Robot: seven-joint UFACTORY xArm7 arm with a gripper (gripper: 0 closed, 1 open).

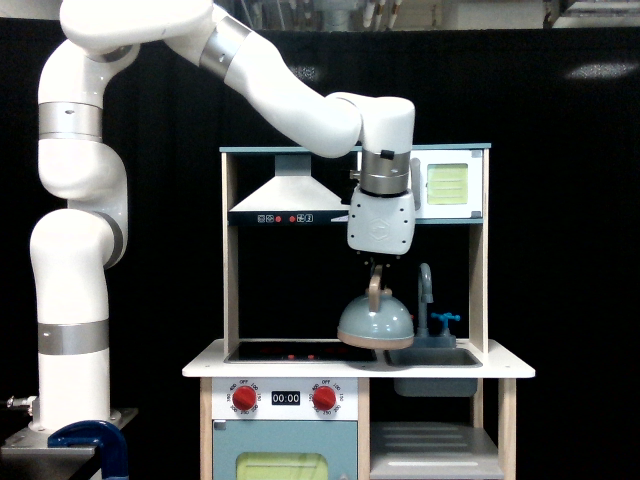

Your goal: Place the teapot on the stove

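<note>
Two red round knobs (245, 397) sit on the toy kitchen's front, below the flat black rectangular stove (300, 352) set in the white counter (205, 364); the squat pale blue-grey teapot (375, 322) with tan wooden rim hangs just above the stove's right end, beside the grey sink basin (434, 357); the white arm's gripper (378, 268) has its jaws closed on the arched wooden handle; behind stands a grey faucet (426, 292)
</note>
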